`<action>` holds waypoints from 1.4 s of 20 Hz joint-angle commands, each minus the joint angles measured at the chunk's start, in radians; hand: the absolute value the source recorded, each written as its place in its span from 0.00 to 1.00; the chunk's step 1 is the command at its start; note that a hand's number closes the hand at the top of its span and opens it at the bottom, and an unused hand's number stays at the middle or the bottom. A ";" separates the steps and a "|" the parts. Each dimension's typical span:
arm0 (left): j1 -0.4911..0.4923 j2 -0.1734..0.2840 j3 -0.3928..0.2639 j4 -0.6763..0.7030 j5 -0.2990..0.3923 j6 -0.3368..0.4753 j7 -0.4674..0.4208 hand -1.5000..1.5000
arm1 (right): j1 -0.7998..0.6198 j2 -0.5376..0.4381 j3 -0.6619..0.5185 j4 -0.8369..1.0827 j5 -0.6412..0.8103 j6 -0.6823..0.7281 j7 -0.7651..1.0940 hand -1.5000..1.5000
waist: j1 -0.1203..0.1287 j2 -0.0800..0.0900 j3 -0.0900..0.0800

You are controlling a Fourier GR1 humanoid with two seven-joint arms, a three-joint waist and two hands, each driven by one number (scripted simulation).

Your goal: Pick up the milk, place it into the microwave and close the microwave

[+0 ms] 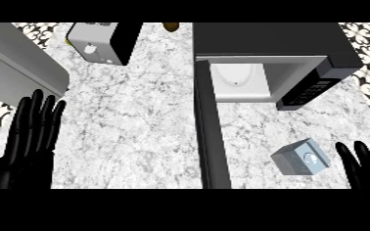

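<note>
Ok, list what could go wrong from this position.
The milk lies right of the open microwave door, close to the right hand; carrying it in could clip the door's edge. The cavity looks shallow, so the carton might stick out and block closing.

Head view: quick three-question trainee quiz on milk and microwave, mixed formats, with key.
1. True or false: the microwave door is shut.
2. The milk carton lies nearest to: A) the left hand B) the right hand C) the toaster
3. Fill in: inside the microwave sits a white ____.

Key:
1. False; the door stands swung open towards the robot.
2. B; the carton is on the counter, right of the door, not yet held.
3. Plate.
</note>
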 commanded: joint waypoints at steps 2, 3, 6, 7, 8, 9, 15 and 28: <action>0.168 -0.032 -0.069 -0.059 -0.010 -0.011 -0.081 0.00 | 0.201 0.008 0.016 -0.044 -0.049 0.111 -0.091 0.00 | 0.002 0.000 0.000; 0.232 -0.018 -0.054 -0.097 0.014 -0.036 -0.092 0.00 | 0.189 0.017 0.029 -0.109 -0.035 0.058 -0.025 0.00 | 0.007 0.000 -0.001; 0.229 -0.032 -0.092 -0.091 -0.030 -0.021 -0.092 0.00 | 0.298 0.047 0.031 -0.099 0.049 0.098 -0.133 0.00 | 0.000 0.000 -0.001; 0.263 -0.011 -0.057 -0.089 0.023 -0.059 -0.137 0.00 | 0.245 0.047 -0.021 -0.019 0.037 0.093 -0.163 0.00 | 0.005 0.001 -0.001; 0.333 -0.019 -0.083 -0.101 0.012 -0.062 -0.169 0.00 | 0.260 0.032 -0.065 0.014 0.011 0.132 -0.216 0.00 | 0.007 0.000 0.000; 0.311 -0.017 -0.064 -0.053 0.011 -0.067 -0.206 0.00 | 0.244 0.075 -0.007 0.006 0.107 0.084 -0.203 0.00 | 0.007 0.001 -0.001; 0.375 -0.033 -0.132 -0.024 -0.029 -0.072 -0.291 0.00 | 0.159 0.097 -0.034 0.128 0.218 -0.055 -0.291 0.00 | 0.014 0.003 -0.001; 0.527 -0.033 -0.191 -0.089 -0.059 -0.079 -0.346 0.00 | 0.026 0.095 -0.199 0.370 0.182 -0.097 -0.347 0.00 | 0.016 0.003 0.000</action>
